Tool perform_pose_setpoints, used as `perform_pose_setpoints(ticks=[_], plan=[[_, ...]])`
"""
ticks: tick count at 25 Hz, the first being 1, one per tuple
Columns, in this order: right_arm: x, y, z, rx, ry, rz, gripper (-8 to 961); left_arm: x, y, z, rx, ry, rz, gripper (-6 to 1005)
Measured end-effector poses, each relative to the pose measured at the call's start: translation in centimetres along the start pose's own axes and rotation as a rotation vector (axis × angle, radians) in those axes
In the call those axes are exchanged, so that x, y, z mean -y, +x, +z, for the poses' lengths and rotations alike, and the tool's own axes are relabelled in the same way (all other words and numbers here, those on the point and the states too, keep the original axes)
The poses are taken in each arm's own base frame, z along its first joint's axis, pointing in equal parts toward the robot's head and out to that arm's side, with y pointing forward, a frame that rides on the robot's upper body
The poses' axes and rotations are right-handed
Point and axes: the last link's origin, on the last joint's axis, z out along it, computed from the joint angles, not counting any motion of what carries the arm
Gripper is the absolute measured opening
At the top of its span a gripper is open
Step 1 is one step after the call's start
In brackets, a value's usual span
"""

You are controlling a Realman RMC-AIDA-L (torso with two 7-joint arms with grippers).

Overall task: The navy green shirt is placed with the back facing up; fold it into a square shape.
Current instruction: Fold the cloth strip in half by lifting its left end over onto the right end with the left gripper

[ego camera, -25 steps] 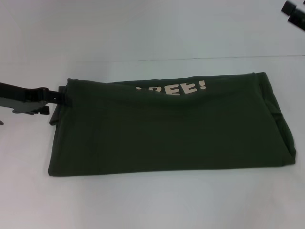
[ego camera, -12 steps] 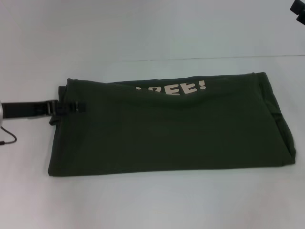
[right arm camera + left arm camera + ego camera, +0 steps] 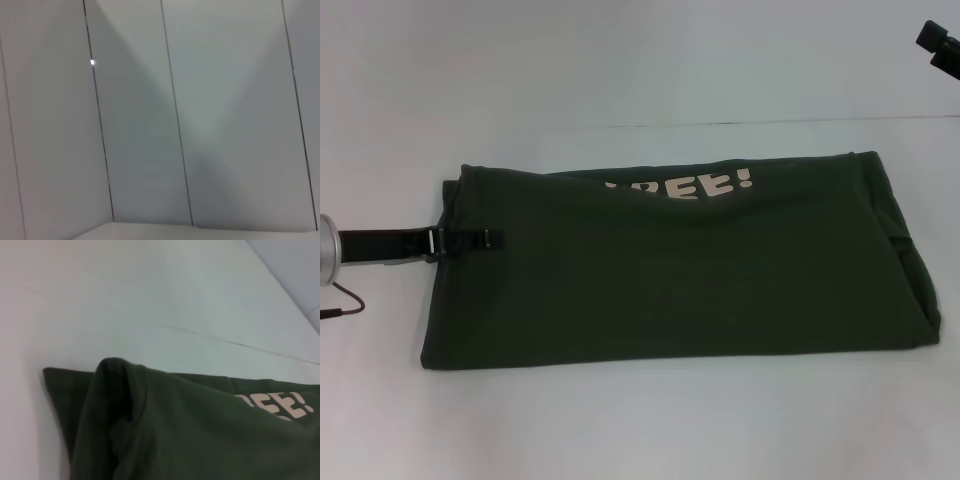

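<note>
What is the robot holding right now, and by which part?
The left gripper lies over the left edge of the navy green shirt; it does not grip the cloth. The right gripper hangs apart, holding nothing.

Left arm extends level from the left edge, its gripper low and pointing rightward. Right gripper sits raised at the far upper right corner.

The dark green cotton T-shirt lies flat, folded into a long band, cream letters "EE!" showing, its end under the left jaws.
</note>
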Motion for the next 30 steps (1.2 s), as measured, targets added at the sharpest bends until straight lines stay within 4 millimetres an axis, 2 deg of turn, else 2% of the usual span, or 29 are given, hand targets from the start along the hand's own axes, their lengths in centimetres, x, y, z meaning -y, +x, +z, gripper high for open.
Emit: perform_pose_setpoints(ticks=[16, 30], plan=[[-0.2, -0.2, 0.4, -0.008, -0.017, -0.014, 825, 0.7, -1.2, 1.5, 0.011, 0.069, -0.021, 846], [-0.1, -0.4, 0.6, -0.017, -0.024, -0.023, 826, 0.0, -1.7, 2.3, 0.018, 0.053, -0.022, 846]])
